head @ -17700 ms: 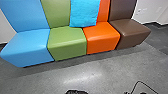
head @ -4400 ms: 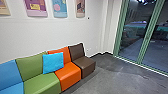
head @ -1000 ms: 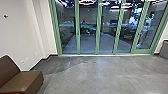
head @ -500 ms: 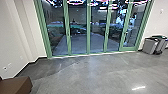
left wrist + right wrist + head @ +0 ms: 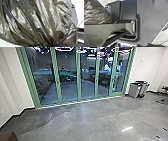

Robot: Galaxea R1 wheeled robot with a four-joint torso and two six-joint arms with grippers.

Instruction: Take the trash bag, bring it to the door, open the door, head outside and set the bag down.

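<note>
Left claw: cannot tell whether open, closed or gripping. Trash bag point(image 5: 37, 23): lies directly before the left wrist camera, close to the left claw; shines grey-brown, bulges, and draws together into long folds. Also appears in the right wrist view, past a pale robot arm section.

Right claw: cannot tell whether open, closed or gripping.

Ahead of both claws, from left to right:

- Brown seat point(image 5: 8, 136): extends into the head view at the near left.
- Pale wall point(image 5: 7, 89): meets the glazing beyond the seat; carries a dark skirting along the base.
- Glass doors point(image 5: 78, 77): stand closed in a row, well apart from both claws, in green frames; reveal a dim paved area beyond and reflect bright ceiling lights.
- Grey bin point(image 5: 134, 90): stands upright on the floor point(image 5: 82, 122), just right of the doors.
- Second bin point(image 5: 143, 88): stands beside the first; bears a green top.
- Dark item at far right point(image 5: 164, 89): too blurred to identify.
</note>
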